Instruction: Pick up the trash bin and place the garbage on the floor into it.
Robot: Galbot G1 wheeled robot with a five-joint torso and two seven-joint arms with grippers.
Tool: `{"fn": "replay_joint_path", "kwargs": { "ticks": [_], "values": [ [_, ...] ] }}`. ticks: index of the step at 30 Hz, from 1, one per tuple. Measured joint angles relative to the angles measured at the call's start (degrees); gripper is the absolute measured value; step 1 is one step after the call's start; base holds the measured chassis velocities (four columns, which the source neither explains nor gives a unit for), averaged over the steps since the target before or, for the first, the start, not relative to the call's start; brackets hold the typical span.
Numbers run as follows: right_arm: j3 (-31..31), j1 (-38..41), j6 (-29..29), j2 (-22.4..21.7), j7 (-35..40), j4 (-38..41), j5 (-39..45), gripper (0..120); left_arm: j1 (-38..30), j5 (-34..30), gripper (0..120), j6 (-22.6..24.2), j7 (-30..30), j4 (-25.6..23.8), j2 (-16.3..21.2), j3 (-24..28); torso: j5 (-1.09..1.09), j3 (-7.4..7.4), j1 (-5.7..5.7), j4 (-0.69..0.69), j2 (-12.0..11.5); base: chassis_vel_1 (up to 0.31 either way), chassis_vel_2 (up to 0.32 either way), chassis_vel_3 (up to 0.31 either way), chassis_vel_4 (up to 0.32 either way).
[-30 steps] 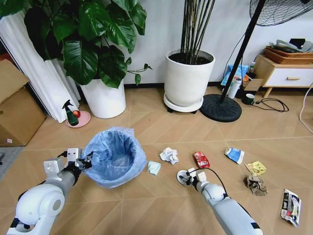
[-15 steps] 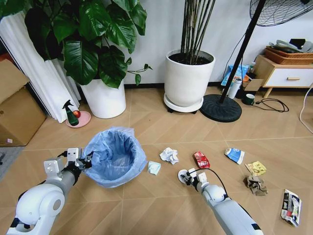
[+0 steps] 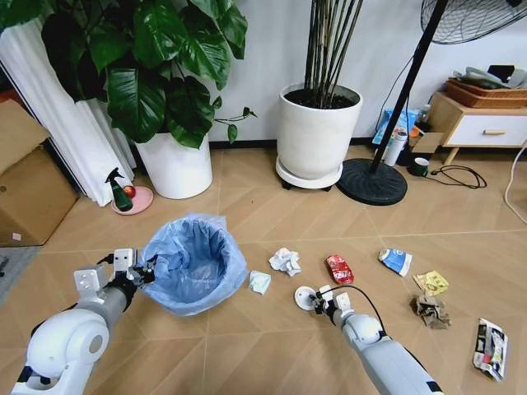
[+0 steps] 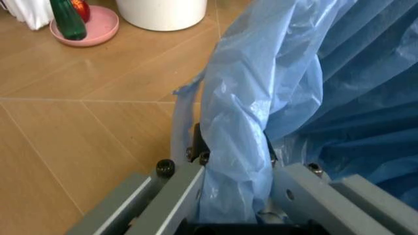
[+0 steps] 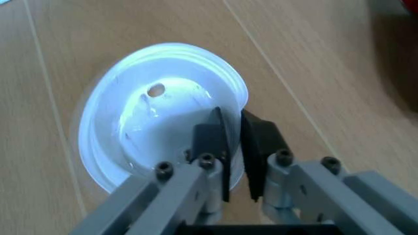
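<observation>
The trash bin (image 3: 193, 262), lined with a crinkly light blue bag, stands on the floor (image 3: 247, 346) at the left. My left gripper (image 3: 145, 271) is shut on its near-left rim; the left wrist view shows the bag (image 4: 261, 122) pinched in my left gripper (image 4: 235, 166). My right gripper (image 3: 321, 300) is closing on the edge of a white disc (image 3: 305, 297), seen close in the right wrist view as the disc (image 5: 150, 117) at the gripper (image 5: 233, 152). Other garbage lies nearby: crumpled white paper (image 3: 285, 261), a pale scrap (image 3: 259, 282), a red can (image 3: 338, 268).
Further right lie a blue-white packet (image 3: 395, 261), yellow wrapper (image 3: 431, 282), brown wad (image 3: 431, 311) and carton (image 3: 490, 347). Behind stand two white plant pots (image 3: 174, 169) (image 3: 317, 132), a fan base (image 3: 371, 182), a pink dish (image 3: 130, 200) and a cardboard box (image 3: 29, 189).
My right gripper has shifted a little to the left and is closing on the white disc. The left gripper and the bin have not moved.
</observation>
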Motion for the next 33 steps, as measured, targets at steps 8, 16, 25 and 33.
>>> {"fn": "replay_joint_path", "kwargs": {
  "ticks": [8,16,25,33],
  "values": [
    [-0.02,-0.85,-0.08,-0.29,0.71,1.41,0.18,0,0.18,0.00,0,0.00,-0.05,-0.52,0.14,-0.01,0.01,0.00,0.00,0.00,0.00,0.000,0.000,0.000,0.000],
    [-0.09,-1.19,-0.07,-1.22,1.43,4.56,0.15,0,0.27,-0.18,0,0.02,-0.09,-1.21,0.39,-0.05,0.02,0.00,0.01,0.00,-0.02,0.000,0.000,0.000,0.000],
    [0.97,-2.05,0.54,-3.17,1.68,10.41,-0.65,0,0.47,-0.18,0,0.03,-0.17,-1.54,0.49,-0.16,0.00,0.00,0.00,0.00,-0.02,0.000,0.000,0.000,0.000],
    [2.03,-1.19,0.72,-6.87,1.91,18.01,2.26,0,0.49,-0.11,0,0.03,-0.19,-1.23,0.32,-0.01,0.00,-0.01,0.00,0.01,-0.01,0.000,0.000,0.000,0.000]
  ]
}}
